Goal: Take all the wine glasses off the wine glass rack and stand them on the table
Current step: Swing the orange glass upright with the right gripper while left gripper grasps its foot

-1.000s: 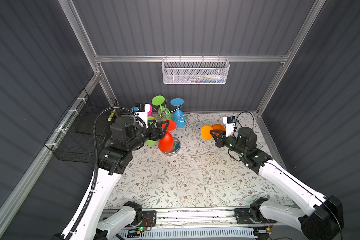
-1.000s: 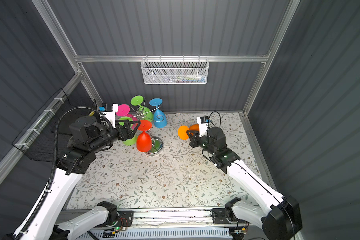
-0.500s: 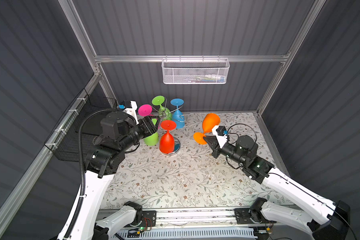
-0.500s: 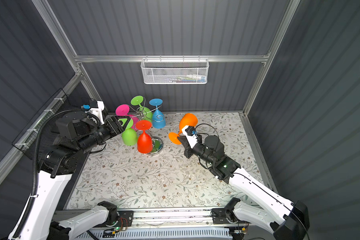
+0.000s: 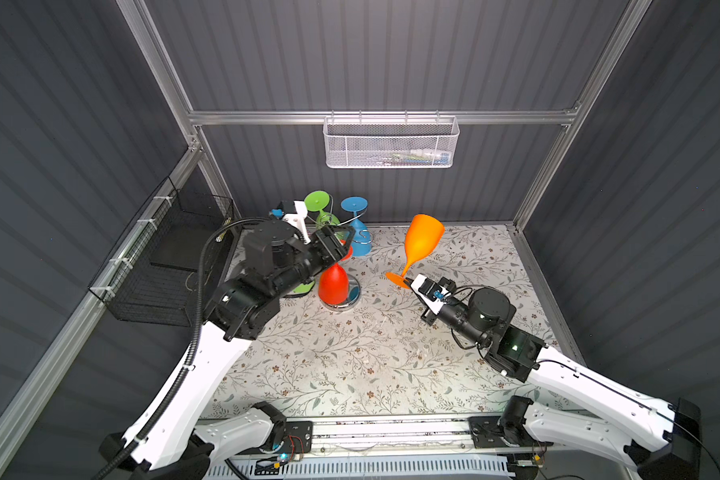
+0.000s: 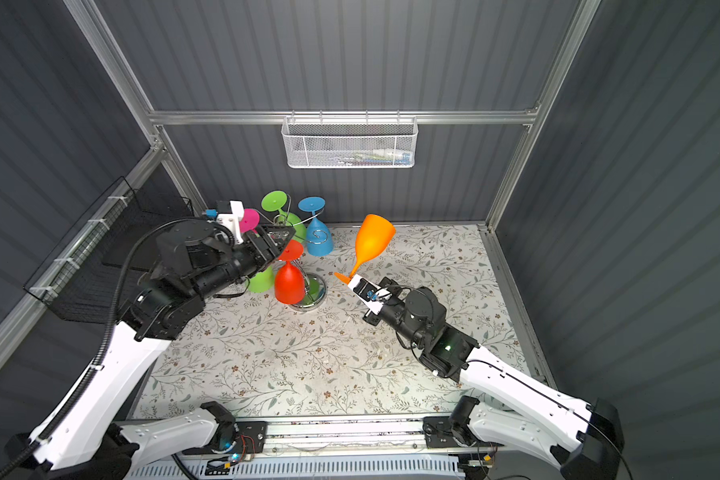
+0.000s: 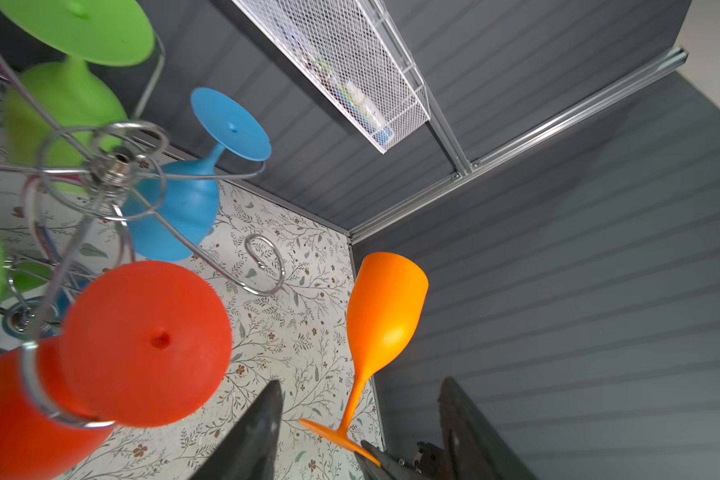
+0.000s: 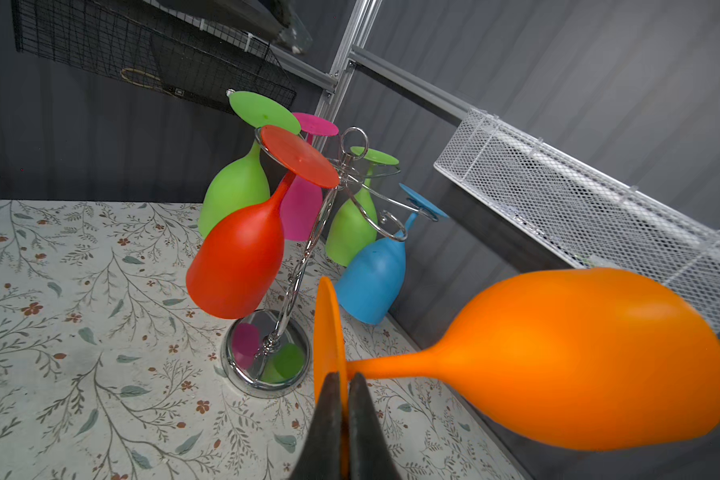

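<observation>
A counter [image 5: 350,353] covered in a pale leaf-and-flower print fills the floor of a booth with dark grey ribbed walls [image 5: 391,62] and an aluminium frame [image 5: 383,117].

There are six plastic wine glasses. Two green glasses [image 8: 233,195], one pink glass [image 8: 300,208], one blue glass [image 5: 358,241] and one red glass [image 5: 332,284] hang bowl-down on the single chrome wine glass rack [image 8: 246,378]. The orange wine glass [image 5: 422,241] is off it.

The right gripper [image 8: 344,390] is pinching the rim of that glass's foot. The bowl slants up and away from the gripper, clear of the counter. The rack stands beyond this gripper, apart from the orange glass.

The left gripper [image 5: 337,243] is spread and holds nothing, at the rack's top, just beside the red glass's foot. One bare scroll arm [image 7: 267,266] lies ahead of it.

Two baskets hang on the walls: a white mesh basket [image 5: 391,145] at the back and a black wire basket [image 5: 163,266] beside the left arm.
</observation>
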You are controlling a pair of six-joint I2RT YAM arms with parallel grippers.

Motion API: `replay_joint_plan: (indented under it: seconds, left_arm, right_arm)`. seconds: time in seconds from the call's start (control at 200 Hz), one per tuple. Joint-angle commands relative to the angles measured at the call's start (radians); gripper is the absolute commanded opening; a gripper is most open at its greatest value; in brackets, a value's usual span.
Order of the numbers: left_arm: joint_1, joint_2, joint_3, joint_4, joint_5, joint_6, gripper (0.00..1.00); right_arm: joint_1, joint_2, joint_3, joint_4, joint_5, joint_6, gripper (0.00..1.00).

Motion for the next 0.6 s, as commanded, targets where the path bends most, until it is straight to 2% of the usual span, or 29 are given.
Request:
replay_joint_plan:
  seconds: [0.0,0.12,0.16,0.245,0.435,0.495,0.595]
  left_arm:
    - [-0.086,0.061,0.052,0.019,-0.117,0.002,0.59]
    - [-0.147,0.124,0.098,0.003,-0.180,-0.021,0.56]
    - [-0.165,0.147,0.118,-0.009,-0.202,-0.046,0.52]
    - [-0.191,0.216,0.197,-0.095,-0.226,-0.079,0.48]
    - [-0.276,0.295,0.317,-0.266,-0.391,-0.212,0.38]
    - [-0.303,0.312,0.349,-0.310,-0.432,-0.264,0.38]
    - [-0.330,0.341,0.372,-0.334,-0.440,-0.317,0.38]
  right_arm:
    - [0.006,-0.012,0.005,0.055,0.059,-0.088,0.00]
    - [0.007,-0.021,-0.013,0.082,0.085,-0.135,0.00]
    - [0.007,-0.028,-0.024,0.103,0.097,-0.152,0.00]
    - [0.007,-0.042,-0.043,0.133,0.114,-0.182,0.00]
    - [0.008,-0.056,-0.066,0.167,0.150,-0.232,0.00]
    - [0.007,-0.053,-0.073,0.185,0.163,-0.244,0.00]
    - [0.006,-0.049,-0.084,0.216,0.175,-0.264,0.00]
